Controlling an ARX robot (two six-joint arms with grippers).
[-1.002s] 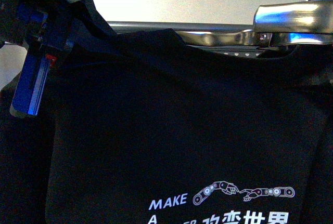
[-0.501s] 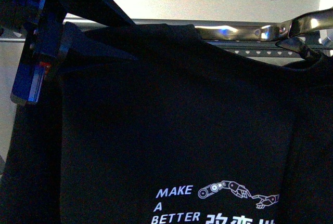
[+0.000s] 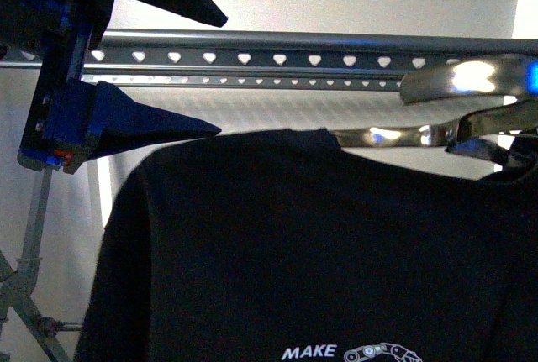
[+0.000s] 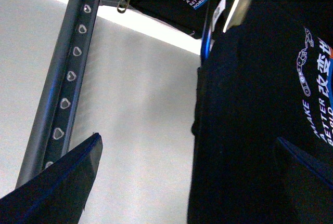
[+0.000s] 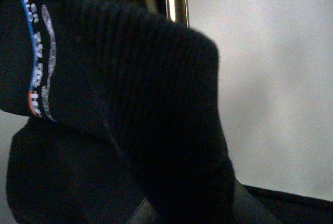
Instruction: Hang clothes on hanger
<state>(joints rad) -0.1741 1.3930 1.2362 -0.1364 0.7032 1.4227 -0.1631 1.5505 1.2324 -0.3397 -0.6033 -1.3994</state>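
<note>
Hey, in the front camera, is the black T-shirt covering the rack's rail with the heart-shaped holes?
No, the rack's rail shows bare, and the T-shirt has its top edge lower in the picture.

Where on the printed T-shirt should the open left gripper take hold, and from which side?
Probably the shoulder edge of the T-shirt nearest the left gripper, coming in from the robot's left, below the rail. That top edge is a free ridge the open jaws can straddle; the front panel hangs flat, offering no fold.

T-shirt (image 3: 294,236) lower, clear of rail (image 3: 277,49); left gripper (image 3: 222,76) opened.
</note>
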